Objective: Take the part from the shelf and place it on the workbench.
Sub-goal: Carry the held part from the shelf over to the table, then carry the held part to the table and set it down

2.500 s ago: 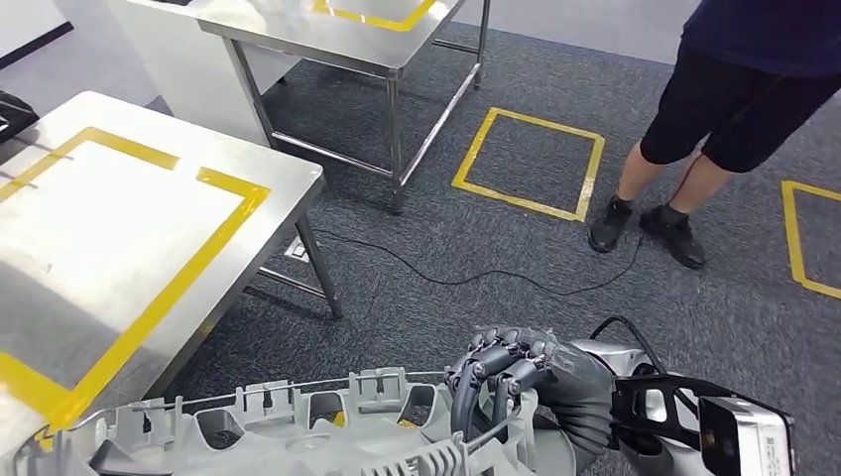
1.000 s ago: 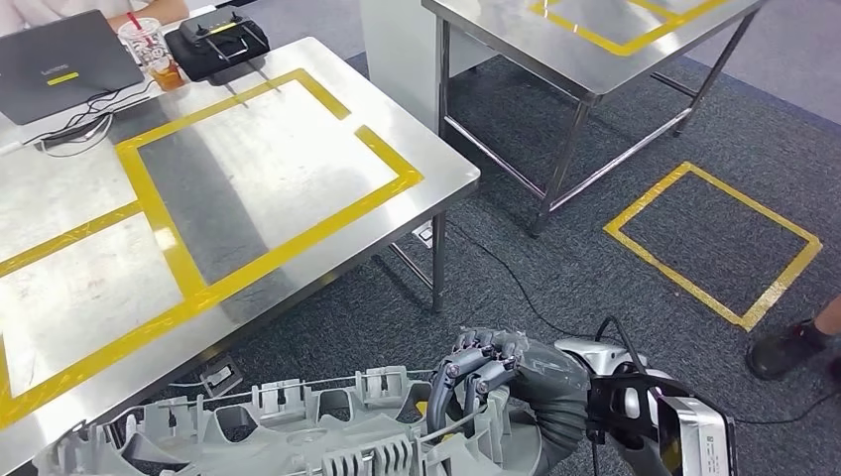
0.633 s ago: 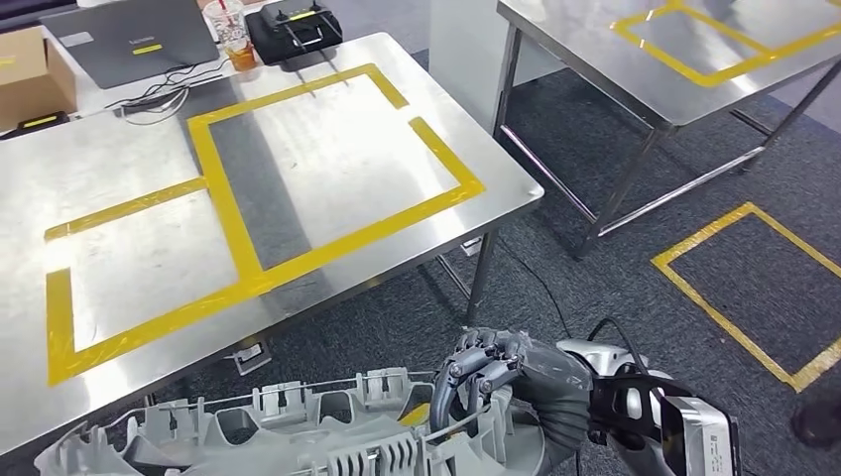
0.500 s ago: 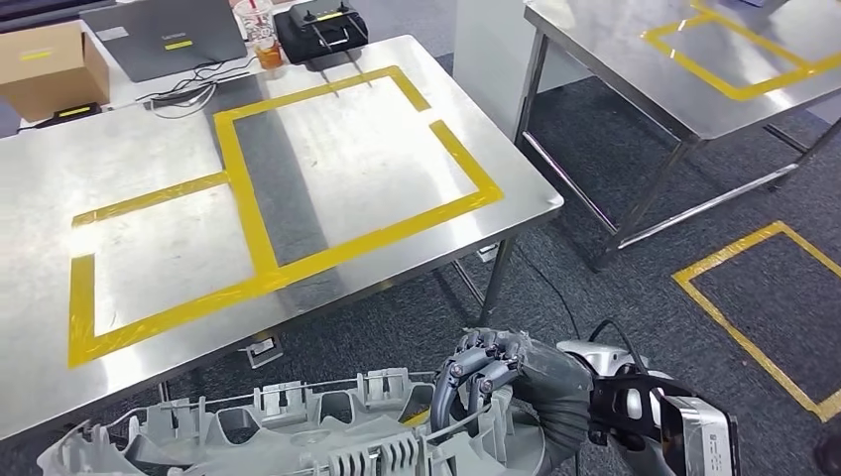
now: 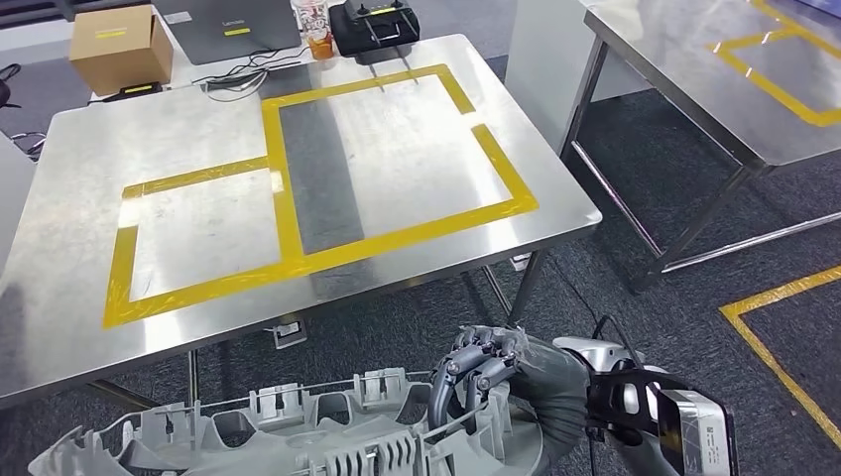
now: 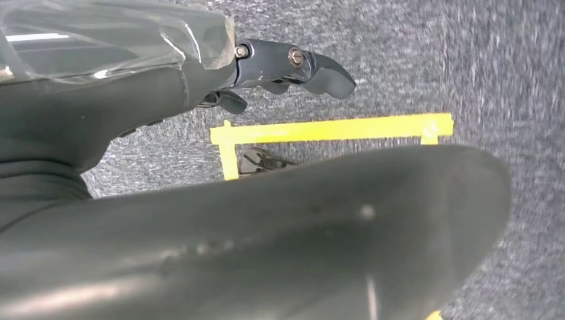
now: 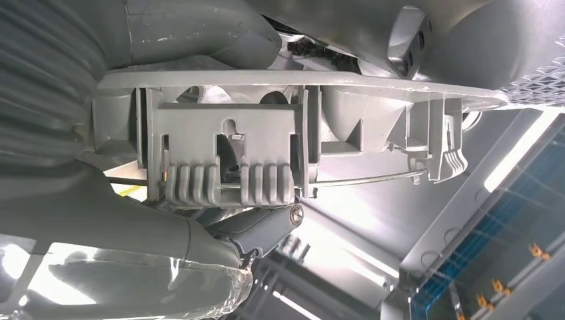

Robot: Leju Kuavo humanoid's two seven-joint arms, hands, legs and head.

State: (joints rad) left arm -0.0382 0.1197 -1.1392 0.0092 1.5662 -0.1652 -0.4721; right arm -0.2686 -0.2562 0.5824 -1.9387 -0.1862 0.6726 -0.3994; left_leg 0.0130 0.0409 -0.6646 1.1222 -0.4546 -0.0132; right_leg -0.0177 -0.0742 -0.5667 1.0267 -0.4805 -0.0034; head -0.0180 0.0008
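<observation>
The part (image 5: pixel 298 436) is a large grey ribbed plastic moulding at the bottom edge of the head view. My right hand (image 5: pixel 506 382) grips its right rim, fingers curled over the edge. The right wrist view shows the part's clips (image 7: pixel 226 160) up close, pressed against that hand. In the left wrist view my left hand (image 6: pixel 133 73) is over the carpet and yellow floor tape, with its dark fingers (image 6: pixel 306 63) in view. The steel workbench (image 5: pixel 198 129) with yellow taped rectangles stands just ahead of the part.
At the workbench's far edge sit a cardboard box (image 5: pixel 114 48), a laptop (image 5: pixel 233 25), a cup (image 5: pixel 315 22) and a black device (image 5: pixel 375 22). A second steel table (image 5: pixel 714 69) stands to the right. Yellow floor tape (image 5: pixel 783 327) and a cable (image 5: pixel 585 297) lie on the carpet.
The camera has turned, so the workbench now lies square ahead and the person has left the picture. My right hand's grip on the part is unchanged.
</observation>
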